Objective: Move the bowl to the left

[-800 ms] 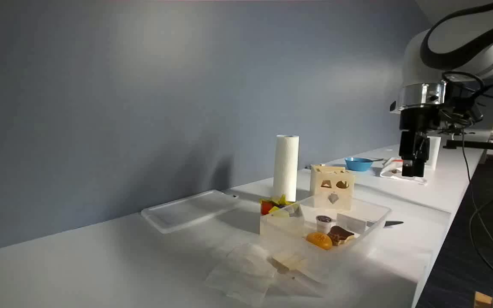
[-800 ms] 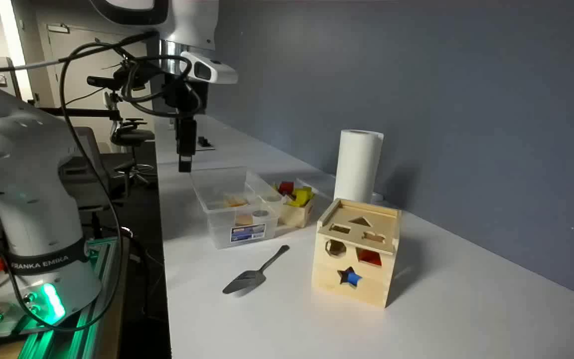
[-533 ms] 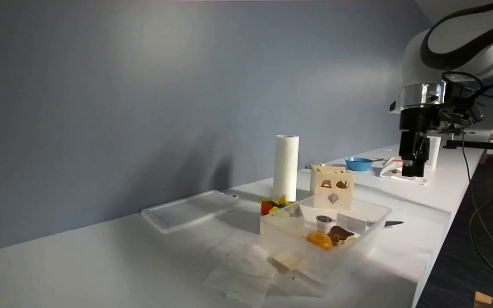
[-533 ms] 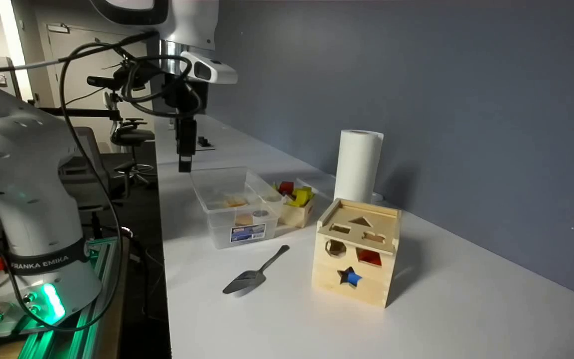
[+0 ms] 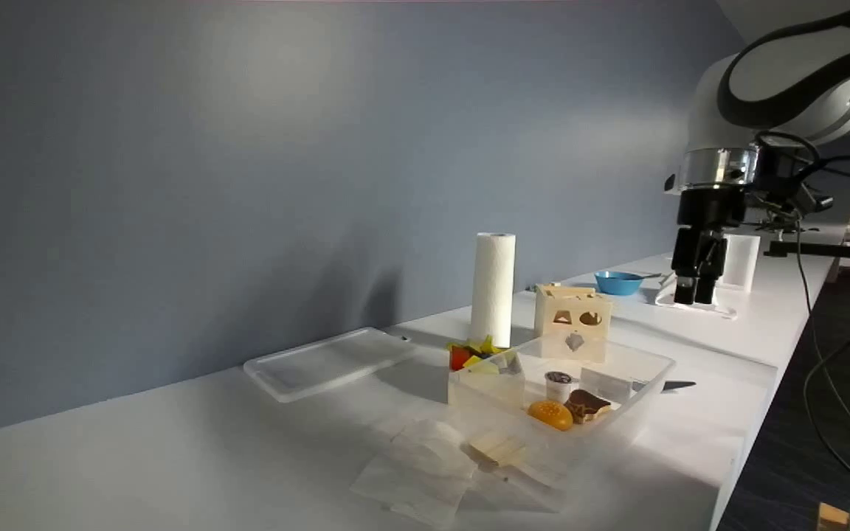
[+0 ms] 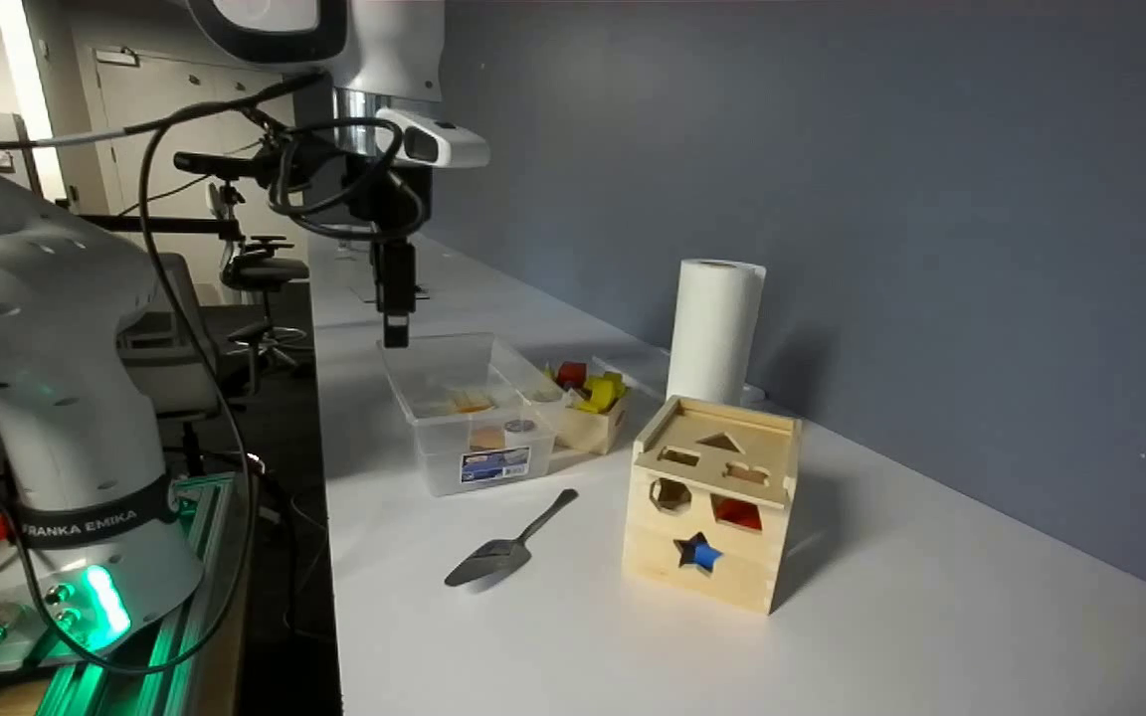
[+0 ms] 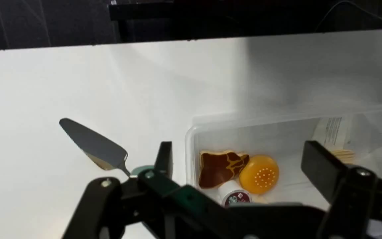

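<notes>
A clear plastic container is in both exterior views (image 5: 643, 398) (image 6: 442, 452) and the wrist view (image 7: 230, 124). Inside lie an orange bun-like piece (image 7: 260, 174), a dark brown steak-like piece (image 7: 217, 169) and a small white cup (image 7: 234, 196). My gripper (image 5: 694, 291) is raised above the table, apart from the container; it also shows in an exterior view (image 6: 395, 333), by the container's far corner. In the wrist view my jaws (image 7: 244, 162) are spread wide and empty; one finger appears outside the container's end rim, the other over its inside. Its lower part is hidden by the gripper.
A small holder with coloured pieces (image 6: 593, 393) stands against the container's side. A wooden shape box (image 6: 707, 507), paper towel roll (image 6: 715, 333) and cake server (image 6: 503, 552) are nearby. A flat clear tray (image 5: 329, 363) lies by the wall. The blue bowl (image 5: 617, 283) stands farther off.
My gripper has shifted away from the table's front edge toward the wall, with a very slight drop in an exterior view. The bowl and other objects have not moved.
</notes>
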`<action>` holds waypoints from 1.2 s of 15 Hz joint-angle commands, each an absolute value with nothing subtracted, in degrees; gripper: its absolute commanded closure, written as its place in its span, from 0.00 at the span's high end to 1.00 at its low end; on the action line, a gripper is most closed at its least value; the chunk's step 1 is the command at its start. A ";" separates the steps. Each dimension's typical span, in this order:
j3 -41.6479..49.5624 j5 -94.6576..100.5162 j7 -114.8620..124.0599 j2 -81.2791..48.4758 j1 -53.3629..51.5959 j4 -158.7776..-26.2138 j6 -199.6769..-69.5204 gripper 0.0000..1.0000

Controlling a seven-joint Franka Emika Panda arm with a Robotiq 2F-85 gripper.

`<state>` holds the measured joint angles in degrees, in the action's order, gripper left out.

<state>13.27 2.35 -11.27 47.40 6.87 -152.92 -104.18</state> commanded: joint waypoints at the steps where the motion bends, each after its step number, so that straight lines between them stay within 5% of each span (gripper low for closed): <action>1: 13.96 2.03 -13.40 42.95 6.16 -153.38 -113.03 1.00; 7: 13.38 3.20 -13.93 37.00 7.27 -154.70 -127.00 1.00; 8: 13.19 3.97 -13.72 36.22 7.93 -155.11 -129.87 0.75; 10: 12.71 5.54 -13.49 34.45 8.94 -155.72 -134.44 0.68; 18: 10.62 13.23 -12.55 27.13 11.98 -157.58 -143.79 0.11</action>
<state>11.80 10.94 -13.01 29.78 10.77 -157.02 -141.53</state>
